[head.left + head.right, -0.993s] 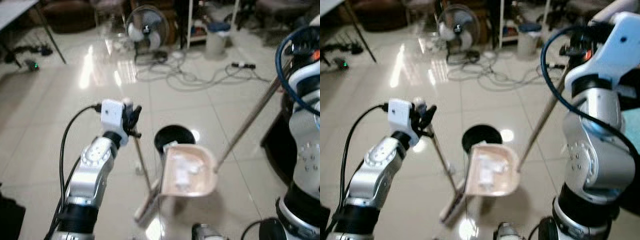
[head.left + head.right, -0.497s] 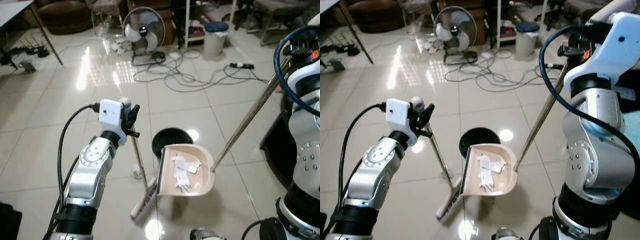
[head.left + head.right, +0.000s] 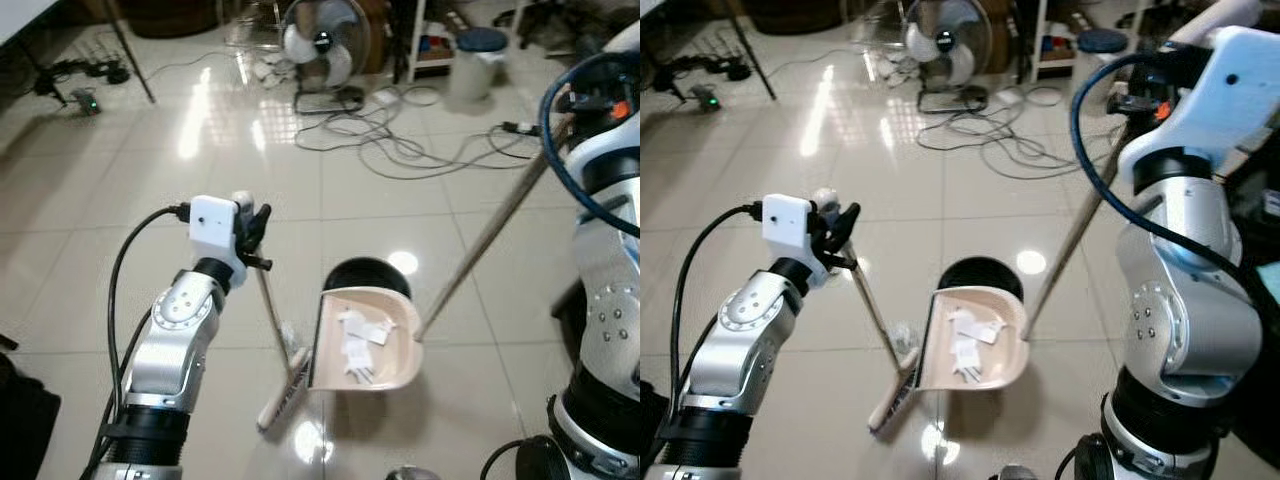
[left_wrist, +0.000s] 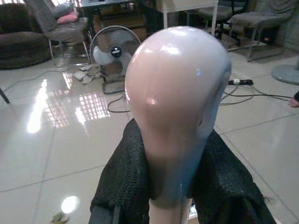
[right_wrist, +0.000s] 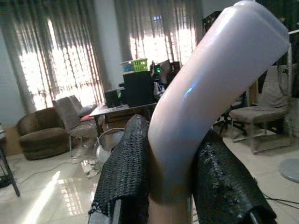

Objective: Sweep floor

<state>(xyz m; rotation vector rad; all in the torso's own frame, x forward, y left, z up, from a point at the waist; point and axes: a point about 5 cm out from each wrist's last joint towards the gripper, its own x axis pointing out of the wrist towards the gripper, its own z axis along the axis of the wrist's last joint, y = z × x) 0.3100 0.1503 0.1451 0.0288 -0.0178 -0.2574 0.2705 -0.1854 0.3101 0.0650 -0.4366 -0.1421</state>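
Spillage is the chief risk here, and it builds from left to right across the scene. On the left, the left claw [image 3: 252, 225] is pinched on the rounded pale top of the broom handle [image 4: 175, 107], its black fingers [image 4: 124, 186] pressed against either side of the knob; the broom [image 3: 282, 385] slants down to the glossy tiled floor [image 3: 120, 220], its head resting just left of the dustpan [image 3: 365, 340]. Because the grip sits only on the smooth knob, the handle could twist or slide out if the broom head drags on the tile, and a loose head so near the pan could knock its open edge. In the middle, the dustpan holds several white paper scraps [image 3: 358, 345] and sits tilted just near of a round black bin [image 3: 365, 275], its far rim overlapping the bin's edge. If it tips the wrong way, or is lifted unevenly, the scraps would likely fall on the floor rather than into the bin. On the right, the right claw [image 5: 170, 184] is clamped on the pale curved grip at the top of the long dustpan pole [image 3: 480, 245]. That long lever means a small wrist wobble would swing the pan widely. Far off, loose cables [image 3: 400, 140] and a standing fan [image 3: 325, 45] could snag a foot if the robot steps forward.
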